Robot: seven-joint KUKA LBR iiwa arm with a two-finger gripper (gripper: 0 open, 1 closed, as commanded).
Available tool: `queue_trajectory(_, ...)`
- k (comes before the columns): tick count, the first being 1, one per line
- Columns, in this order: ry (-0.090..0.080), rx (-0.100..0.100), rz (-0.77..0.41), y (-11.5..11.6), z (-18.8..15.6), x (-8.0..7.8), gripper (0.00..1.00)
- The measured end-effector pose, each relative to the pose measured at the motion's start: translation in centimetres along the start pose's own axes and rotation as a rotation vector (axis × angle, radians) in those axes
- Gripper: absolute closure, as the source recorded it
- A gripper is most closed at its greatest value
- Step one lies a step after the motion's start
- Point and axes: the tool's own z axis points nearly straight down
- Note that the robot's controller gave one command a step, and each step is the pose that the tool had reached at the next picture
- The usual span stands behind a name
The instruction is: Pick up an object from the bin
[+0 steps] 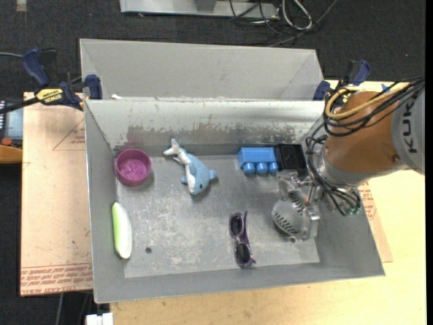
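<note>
My gripper (298, 207) hangs low over the right part of the bin floor, under the orange-covered wrist. A pair of purple sunglasses (240, 239) lies just to its left, near the front wall. Behind the gripper, against the back wall, sits a blue ridged block (258, 160) with a black piece (291, 156) joined to its right end. Nothing shows in the gripper.
A blue-and-white toy dolphin (193, 169) lies in the middle back. A purple cup (132, 166) stands upright at the back left. A pale green oblong thing (122, 229) lies along the left wall. The arm and its cables cover the bin's right wall.
</note>
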Motion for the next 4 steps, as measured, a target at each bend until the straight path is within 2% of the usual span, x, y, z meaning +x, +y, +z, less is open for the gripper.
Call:
queue_trajectory(1,0.007,-0.006,-0.422,12.1,-2.3,2.9,0.00)
queue_trajectory(2,-0.007,-0.003,-0.143,-4.7,1.4,-1.2,0.00)
queue_trajectory(3,0.001,-0.002,-0.849,8.9,3.7,1.2,0.00)
queue_trajectory(4,-0.014,-0.020,-0.704,-4.3,4.2,-2.1,1.00)
